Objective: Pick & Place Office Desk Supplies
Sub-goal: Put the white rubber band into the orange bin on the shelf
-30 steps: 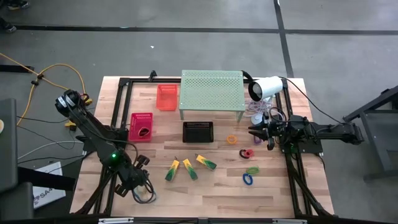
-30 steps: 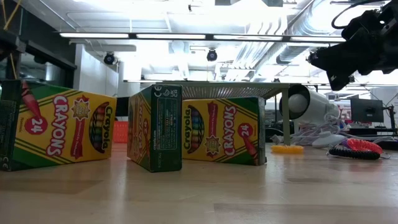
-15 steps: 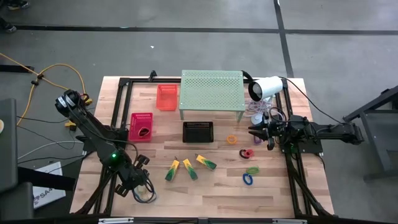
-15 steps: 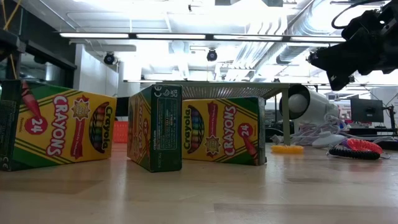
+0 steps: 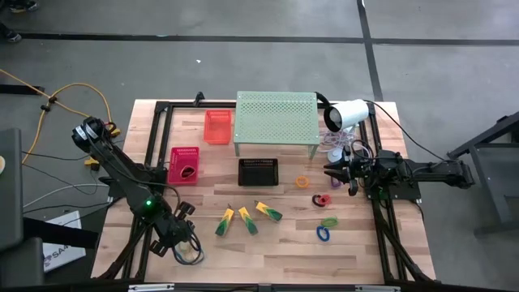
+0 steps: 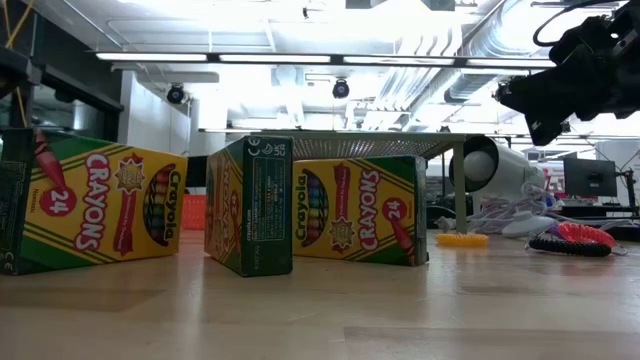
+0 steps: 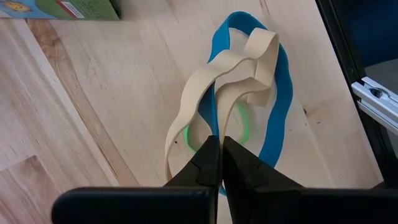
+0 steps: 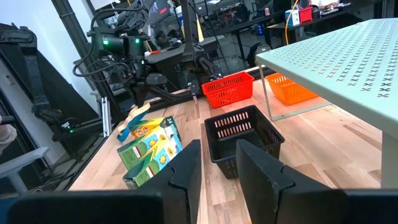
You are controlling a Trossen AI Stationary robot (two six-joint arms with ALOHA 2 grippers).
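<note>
My left gripper (image 5: 182,246) stands at the table's near left, pointing steeply down, shut on a tan rubber band (image 7: 214,93) that lies with a blue band (image 7: 280,99) and a thin green band (image 7: 244,124). Three yellow-and-green crayon boxes (image 5: 225,221) (image 5: 247,219) (image 5: 268,211) lie mid-table. Orange (image 5: 302,182), red (image 5: 322,199), green (image 5: 328,221) and blue (image 5: 323,234) loops lie to their right. My right gripper (image 8: 217,165) waits level at the right edge, open and holding nothing. My left gripper pinches the tan band's near part (image 7: 211,127) between its two fingertips, coming from above at a steep slant. The band runs away from the fingers wavy and slack, its far end (image 7: 264,46) over the blue band. Whether the green band is caught too, I cannot tell.
A red basket (image 5: 185,165), an orange basket (image 5: 217,126) and a black basket (image 5: 258,171) stand behind the boxes. The pale-green perforated shelf (image 5: 276,118) and a white lamp-like device (image 5: 347,114) fill the far side. A black frame rail (image 7: 354,56) runs beside the bands.
</note>
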